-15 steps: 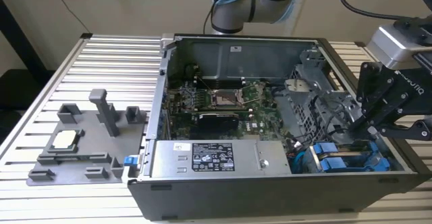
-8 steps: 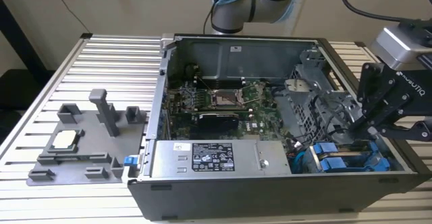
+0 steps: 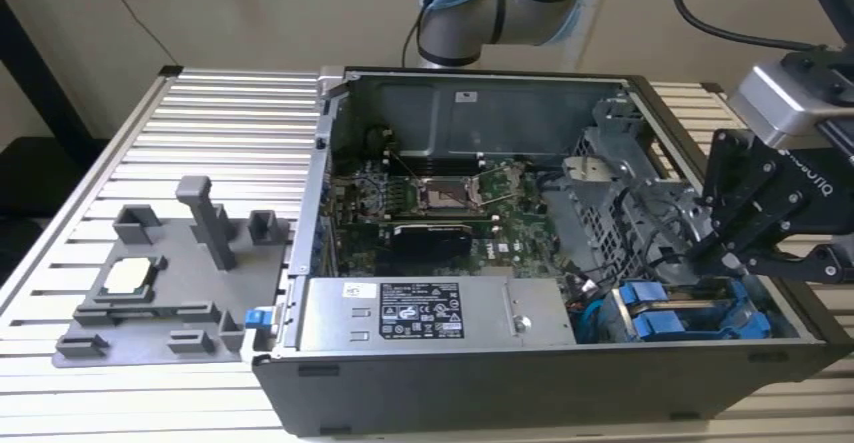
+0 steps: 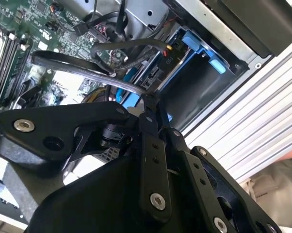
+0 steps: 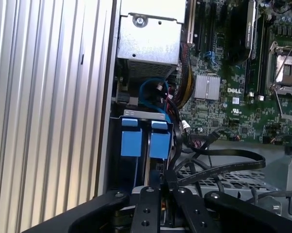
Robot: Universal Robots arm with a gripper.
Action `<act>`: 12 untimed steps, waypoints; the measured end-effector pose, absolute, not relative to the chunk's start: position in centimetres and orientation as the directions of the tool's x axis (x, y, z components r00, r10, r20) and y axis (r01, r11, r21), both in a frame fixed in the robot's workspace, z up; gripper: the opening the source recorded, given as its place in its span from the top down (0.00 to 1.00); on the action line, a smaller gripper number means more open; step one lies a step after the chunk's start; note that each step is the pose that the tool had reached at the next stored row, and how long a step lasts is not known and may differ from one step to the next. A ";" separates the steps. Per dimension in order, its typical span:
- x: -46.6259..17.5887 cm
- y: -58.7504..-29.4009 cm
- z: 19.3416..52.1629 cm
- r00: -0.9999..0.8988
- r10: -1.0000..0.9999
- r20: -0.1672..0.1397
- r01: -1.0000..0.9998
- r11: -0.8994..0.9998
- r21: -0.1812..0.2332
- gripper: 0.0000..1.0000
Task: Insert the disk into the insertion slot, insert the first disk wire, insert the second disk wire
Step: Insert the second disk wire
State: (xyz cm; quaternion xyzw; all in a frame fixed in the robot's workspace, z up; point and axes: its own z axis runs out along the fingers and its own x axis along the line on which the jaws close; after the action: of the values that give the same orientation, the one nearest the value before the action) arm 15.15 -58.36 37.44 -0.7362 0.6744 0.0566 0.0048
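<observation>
In the exterior view you see the gripper (image 3: 714,258) low over the drive cage corner at the view's right, just above two blue-latched drive bays; the disk (image 3: 667,325) sits in the insertion slot (image 3: 747,331). In the second wrist view the fingers (image 4: 148,109) are pressed together on a thin black wire (image 4: 83,62), its plug end hidden. In the first wrist view the jaws meet beside the blue bay latches (image 5: 145,141), the contact point within the frame.
</observation>
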 end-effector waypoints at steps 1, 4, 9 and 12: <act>15.1 -58.4 37.4 0.084 -0.992 -0.090 -0.993 -0.090 0.069 0.84; 15.1 -58.4 37.4 0.084 -0.992 -0.092 -0.993 -0.091 0.069 0.84; 15.1 -58.3 37.2 0.084 -0.992 -0.092 -0.993 -0.091 0.069 0.84; 15.1 -58.3 36.9 0.084 -0.992 -0.092 -0.993 -0.091 0.069 0.84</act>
State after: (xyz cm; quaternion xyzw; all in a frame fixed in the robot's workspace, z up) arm 15.15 -58.31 36.90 -0.7362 0.6743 0.0575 0.0058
